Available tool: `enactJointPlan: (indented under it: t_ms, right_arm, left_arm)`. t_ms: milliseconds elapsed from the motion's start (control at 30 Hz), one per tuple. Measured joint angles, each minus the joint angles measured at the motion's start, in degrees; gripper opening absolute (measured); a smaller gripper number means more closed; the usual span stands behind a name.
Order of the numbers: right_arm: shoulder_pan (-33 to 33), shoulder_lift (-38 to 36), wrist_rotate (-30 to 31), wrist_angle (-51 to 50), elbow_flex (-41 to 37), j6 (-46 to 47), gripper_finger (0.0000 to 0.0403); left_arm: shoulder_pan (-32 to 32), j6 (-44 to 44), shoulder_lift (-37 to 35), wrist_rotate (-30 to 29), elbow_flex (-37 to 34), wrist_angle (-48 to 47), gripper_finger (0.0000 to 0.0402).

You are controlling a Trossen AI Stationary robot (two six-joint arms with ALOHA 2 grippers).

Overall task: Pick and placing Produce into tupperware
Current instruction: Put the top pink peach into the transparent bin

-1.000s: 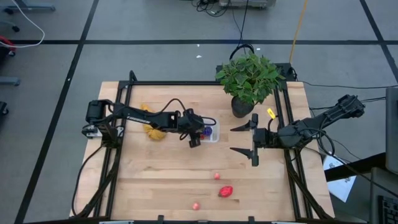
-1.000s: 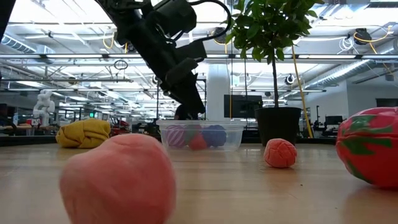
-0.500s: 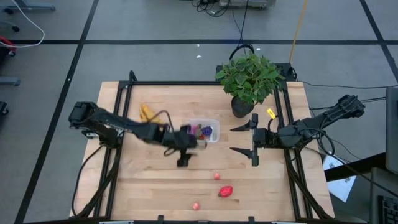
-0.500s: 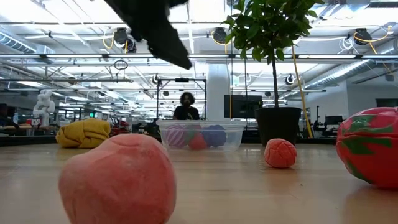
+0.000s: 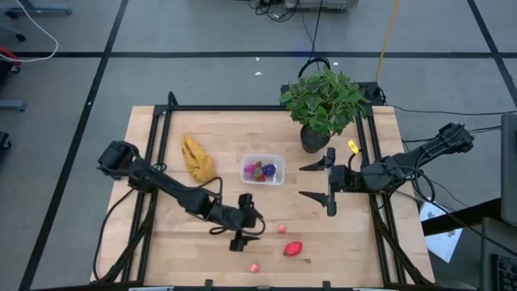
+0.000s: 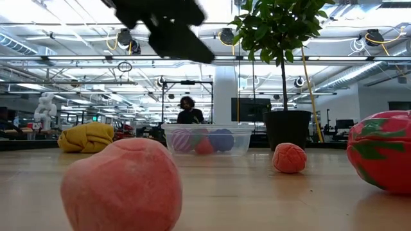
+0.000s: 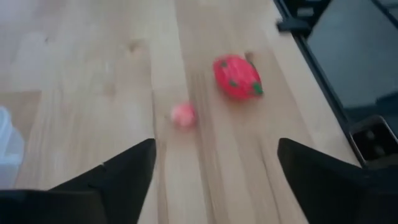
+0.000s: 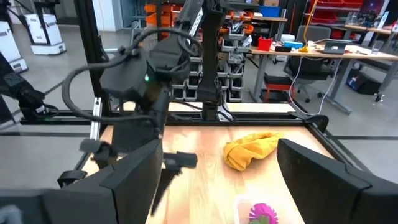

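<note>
Pink and red produce (image 5: pixel 281 229) is lying near the worktop's front edge, in front of the tupperware (image 5: pixel 263 170). Left gripper (image 5: pixel 246 239) is hovering empty, jaws wide; right gripper (image 5: pixel 320 183) is waiting, spread. Round pieces risk rolling away if nudged.

Probably a robotics lab: exposed ceiling trusses (image 6: pixel 334 64), equipment racks (image 8: pixel 217 37), workbenches (image 8: pixel 323 53).

Four cameras: one overhead, one at table level, one on each wrist.

High view looks straight down on the whole table (image 5: pixel 323 230). Low view sits at the tabletop, level, facing the tupperware (image 6: pixel 208 140) and the room beyond; pink produce looms lower left. Left wrist looks down, close on the wood. Right wrist faces across toward the left arm. All share the tabletop.
</note>
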Motion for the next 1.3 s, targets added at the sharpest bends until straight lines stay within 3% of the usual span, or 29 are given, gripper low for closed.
enactJointPlan:
  t_ms: [200,400,800,1300]
  right_arm:
    - [0.09,0.02,-0.01,0.15,0.00,0.50,0.0309]
    - [0.11,0.02,-0.02,0.17,0.00,0.48,0.0309]
    - [0.11,0.01,-0.02,0.15,0.00,0.11,0.0309]
    - [0.13,0.02,-0.10,0.10,0.00,0.08,0.0309]
  left_arm:
    - [1.54,0.33,4.28,-0.33,0.00,8.23,0.0396]
    - [2.65,0.53,9.17,-0.33,0.35,13.35,0.0380]
    - [3.61,4.52,19.66,-0.24,9.32,10.99,0.0386]
    - [5.38,2.42,23.22,1.35,9.86,12.05,0.0385]
